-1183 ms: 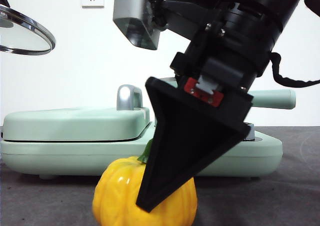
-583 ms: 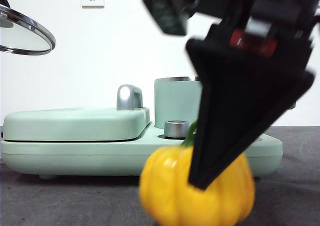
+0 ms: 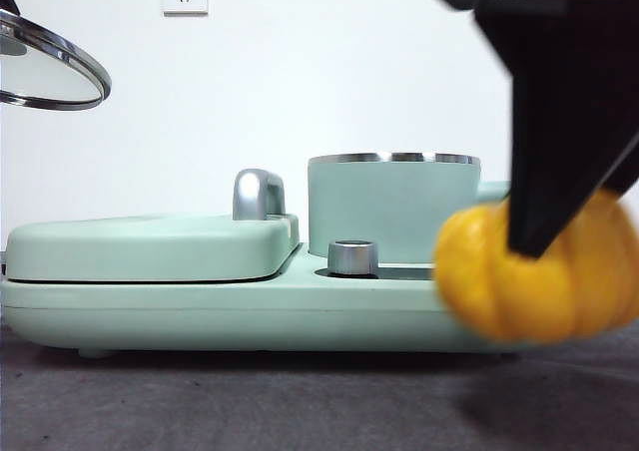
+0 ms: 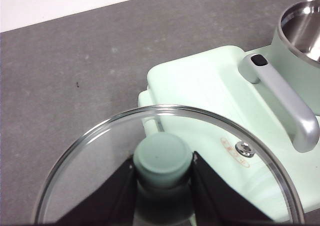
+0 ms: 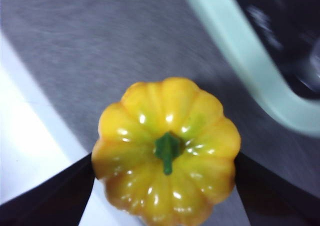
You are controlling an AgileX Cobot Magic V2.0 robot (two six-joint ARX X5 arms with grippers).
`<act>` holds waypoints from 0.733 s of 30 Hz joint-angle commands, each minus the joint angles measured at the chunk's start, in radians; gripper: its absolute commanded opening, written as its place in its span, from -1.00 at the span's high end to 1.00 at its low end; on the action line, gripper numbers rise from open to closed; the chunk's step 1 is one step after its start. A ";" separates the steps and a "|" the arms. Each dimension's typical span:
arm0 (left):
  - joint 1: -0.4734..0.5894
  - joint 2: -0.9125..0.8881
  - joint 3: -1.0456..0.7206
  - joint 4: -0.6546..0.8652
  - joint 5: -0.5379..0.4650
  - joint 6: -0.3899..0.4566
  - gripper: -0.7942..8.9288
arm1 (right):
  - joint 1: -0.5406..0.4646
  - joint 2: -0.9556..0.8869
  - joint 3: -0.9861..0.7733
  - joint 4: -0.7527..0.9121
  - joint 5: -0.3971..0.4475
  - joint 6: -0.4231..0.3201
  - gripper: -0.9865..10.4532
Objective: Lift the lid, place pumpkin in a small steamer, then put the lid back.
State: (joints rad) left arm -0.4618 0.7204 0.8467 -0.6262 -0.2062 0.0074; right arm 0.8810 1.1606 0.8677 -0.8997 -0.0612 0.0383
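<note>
Meanwhile right hand [image 5: 165, 186] clamps the pumpkin [image 5: 166, 148] off the table; left hand [image 4: 162, 186] grips the lid [image 4: 165, 158].

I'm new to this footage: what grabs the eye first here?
The glossy yellow pumpkin, clamped in the right gripper, hangs off the table in front of the small steamer, whose top is open. High at the left side, the left gripper holds the glass lid by its knob, in the air.

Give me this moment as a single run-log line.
left gripper: holds lid aloft | right gripper: carries pumpkin clear of table | steamer: open, pumpkin not in yet
</note>
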 commanded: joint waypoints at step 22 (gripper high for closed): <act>-0.002 -0.001 0.015 0.050 -0.004 0.006 0.80 | -0.275 0.182 0.736 -0.488 0.010 0.011 0.20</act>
State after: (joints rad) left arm -0.4618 0.7204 0.8467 -0.6037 -0.2062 0.0074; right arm 0.6044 1.3117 1.5684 -1.3411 -0.0513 0.0742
